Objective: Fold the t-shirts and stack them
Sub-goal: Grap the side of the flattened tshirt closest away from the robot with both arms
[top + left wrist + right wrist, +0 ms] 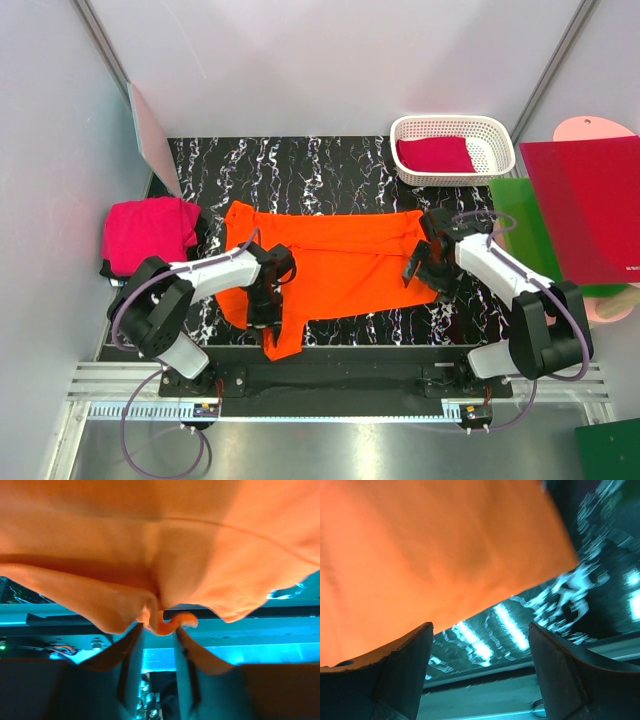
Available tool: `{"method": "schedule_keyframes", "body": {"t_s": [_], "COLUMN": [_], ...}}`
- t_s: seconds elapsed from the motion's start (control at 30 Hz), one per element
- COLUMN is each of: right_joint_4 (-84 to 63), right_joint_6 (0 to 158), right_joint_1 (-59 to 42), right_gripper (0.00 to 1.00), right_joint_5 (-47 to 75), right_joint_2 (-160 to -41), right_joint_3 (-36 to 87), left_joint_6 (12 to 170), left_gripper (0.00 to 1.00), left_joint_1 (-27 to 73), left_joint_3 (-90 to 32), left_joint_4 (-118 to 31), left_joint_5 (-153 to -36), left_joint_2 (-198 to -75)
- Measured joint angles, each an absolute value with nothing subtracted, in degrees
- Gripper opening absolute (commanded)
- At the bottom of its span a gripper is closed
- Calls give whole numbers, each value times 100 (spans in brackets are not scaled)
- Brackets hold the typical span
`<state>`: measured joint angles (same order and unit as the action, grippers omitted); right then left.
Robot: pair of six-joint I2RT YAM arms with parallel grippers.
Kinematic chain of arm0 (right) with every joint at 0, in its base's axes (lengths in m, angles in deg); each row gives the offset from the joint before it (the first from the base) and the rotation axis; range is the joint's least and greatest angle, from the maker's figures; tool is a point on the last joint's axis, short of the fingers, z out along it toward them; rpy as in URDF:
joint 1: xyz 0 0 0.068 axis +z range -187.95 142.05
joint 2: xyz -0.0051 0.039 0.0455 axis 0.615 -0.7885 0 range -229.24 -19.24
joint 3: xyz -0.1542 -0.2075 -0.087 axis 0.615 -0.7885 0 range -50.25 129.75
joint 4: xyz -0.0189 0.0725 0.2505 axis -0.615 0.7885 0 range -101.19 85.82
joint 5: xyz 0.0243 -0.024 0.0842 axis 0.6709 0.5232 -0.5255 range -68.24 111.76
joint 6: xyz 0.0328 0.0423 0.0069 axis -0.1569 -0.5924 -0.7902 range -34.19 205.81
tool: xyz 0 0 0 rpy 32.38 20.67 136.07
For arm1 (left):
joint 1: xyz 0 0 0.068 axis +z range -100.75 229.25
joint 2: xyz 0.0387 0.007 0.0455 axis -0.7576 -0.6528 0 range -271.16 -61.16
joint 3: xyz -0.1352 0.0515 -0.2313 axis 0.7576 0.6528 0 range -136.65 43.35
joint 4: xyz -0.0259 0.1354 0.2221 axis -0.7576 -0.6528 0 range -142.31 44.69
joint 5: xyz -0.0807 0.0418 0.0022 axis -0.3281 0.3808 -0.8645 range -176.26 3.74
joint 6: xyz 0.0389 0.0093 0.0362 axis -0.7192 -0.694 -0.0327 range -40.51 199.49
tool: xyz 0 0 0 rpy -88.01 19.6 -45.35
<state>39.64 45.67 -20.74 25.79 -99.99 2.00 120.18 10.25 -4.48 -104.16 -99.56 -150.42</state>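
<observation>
The bright orange t-shirt lies spread across the black marbled table. My left gripper is opening around a pinch of its near-left edge; the left wrist view shows the cloth bunched between the fingertips, with a sleeve hanging toward the table's front edge. My right gripper is open and empty just above the shirt's right edge; the right wrist view shows the orange cloth beyond the spread fingers. A magenta-pink shirt lies bundled at the left. A crimson shirt sits in the white basket.
Stiff red and green plastic sheets lie at the right over a pale pink board. Another board leans at the back left. A dark green sheet is at the bottom right. The metal rail runs along the front.
</observation>
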Motion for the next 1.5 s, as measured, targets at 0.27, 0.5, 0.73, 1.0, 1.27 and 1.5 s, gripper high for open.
{"method": "schedule_keyframes", "body": {"t_s": [0.27, 0.5, 0.73, 1.0, 1.27, 1.5], "right_joint_4": [3376, 3219, 3033, 2799, 2740, 3162], "right_joint_6": [3155, 2530, 2381, 2419, 2648, 2768], "right_joint_1": [-2076, -2076, -2076, -2076, -2076, -2076], "right_gripper": [79, 78, 78, 79, 79, 76], "right_joint_5": [1460, 973, 822, 817, 846, 1314], "right_joint_2": [-9946, -9796, -9852, -9894, -9898, -9892], "right_joint_3": [-1105, -1391, -1369, -1129, -919, -803], "left_joint_6": [12007, 11974, 11978, 12083, 12398, 12365], "left_gripper": [38, 0, 0, 0, 0, 0], "left_joint_1": [1025, 1025, 1025, 1025, 1156, 1416], "left_joint_3": [-103, -39, 11, 83, -1189, -2072], "left_joint_4": [-10392, -10363, -10390, -10722, -11170, -11115], "left_joint_5": [-9954, -9913, -9915, -9882, -9255, -8942], "left_joint_2": [-15042, -15042, -14784, -13827, -13464, -14251]}}
